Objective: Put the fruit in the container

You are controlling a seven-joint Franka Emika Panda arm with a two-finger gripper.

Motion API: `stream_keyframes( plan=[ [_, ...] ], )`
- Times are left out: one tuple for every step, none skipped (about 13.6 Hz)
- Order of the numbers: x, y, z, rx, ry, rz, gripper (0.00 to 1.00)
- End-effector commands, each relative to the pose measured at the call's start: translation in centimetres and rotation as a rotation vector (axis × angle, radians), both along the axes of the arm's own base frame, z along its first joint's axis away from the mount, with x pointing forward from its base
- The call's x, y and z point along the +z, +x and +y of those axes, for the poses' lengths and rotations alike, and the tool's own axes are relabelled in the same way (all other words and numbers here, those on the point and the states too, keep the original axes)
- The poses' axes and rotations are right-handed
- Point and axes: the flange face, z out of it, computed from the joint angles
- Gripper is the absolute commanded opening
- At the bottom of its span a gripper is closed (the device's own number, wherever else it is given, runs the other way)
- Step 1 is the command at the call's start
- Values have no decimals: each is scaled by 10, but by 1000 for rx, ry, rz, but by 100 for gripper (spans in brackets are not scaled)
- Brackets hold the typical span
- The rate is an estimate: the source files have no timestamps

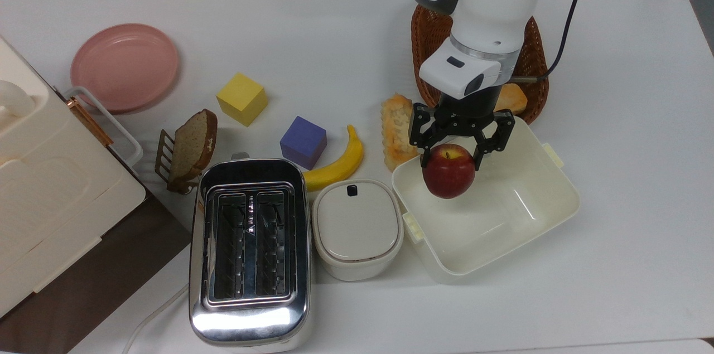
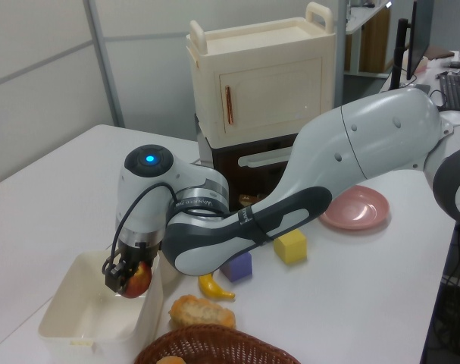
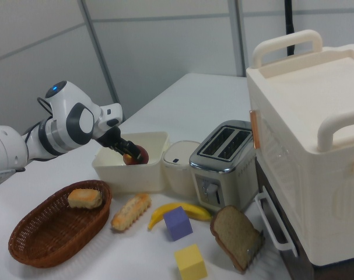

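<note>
- White table [image 1: 312, 30], seen from the top view, listed from the top view's left to its right.
- Cream cabinet [image 1: 39, 175]: at the far left edge, two handles on top; also tall at the right of the right view.
- Pink plate [image 1: 125, 66]: round, lying flat near the cabinet.
- Slice of brown bread [image 1: 192, 145]: standing on edge in a small rack, just above the toaster.
- Toaster [image 1: 249, 251]: chrome, two slots facing up, at the front edge.
- Yellow cube [image 1: 241, 98]: apart from the plate, up and left of the purple cube.
- Purple cube [image 1: 303, 142]: just beside the banana.
- Banana [image 1: 338, 162]: yellow, curved, between the purple cube and the lidded box.
- Lidded box [image 1: 357, 227]: small, white, rounded, between toaster and tub.
- Bread roll [image 1: 397, 131]: long, crusty, lying just beside the tub's upper left corner.
- Gripper [image 1: 449, 155]: black, pointing down, its two fingers clamped on the apple's sides.
- Apple [image 1: 448, 170]: dark red, yellowish around the stem, held above the tub's open interior; in the left view [image 2: 137, 280] it hangs near the tub's rim, clear of the floor.
- Tub [image 1: 549, 195]: large, cream-white, rectangular, tab handles on two sides.
- Wicker basket [image 1: 534, 58]: brown, behind the arm, with one small bun [image 1: 512, 97] inside.
</note>
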Motion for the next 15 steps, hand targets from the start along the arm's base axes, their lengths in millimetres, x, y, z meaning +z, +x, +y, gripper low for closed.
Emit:
stream_keyframes(
  plan=[
    [-2,-5,2,-1,-14,-13,100],
    [-2,-4,2,1,-19,-16,100],
    [-2,-4,2,1,-20,-16,100],
    [-1,-4,1,-4,-18,-18,100],
    [1,-4,1,-9,-14,-22,100],
    [3,-3,0,-13,-11,-25,100],
    [5,-2,-1,-18,-6,-27,100],
    [8,-1,-4,-25,-4,-28,100],
    [15,-2,-5,-32,6,-34,100],
    [30,-2,-12,-41,7,-52,100],
    [57,-4,-28,-64,15,-82,100],
    [83,-13,-51,-113,5,-57,100],
    [109,-29,-72,-141,2,6,100],
    [137,-48,-96,-126,2,95,100],
    [164,-71,-116,-84,-8,185,100]
  ],
)
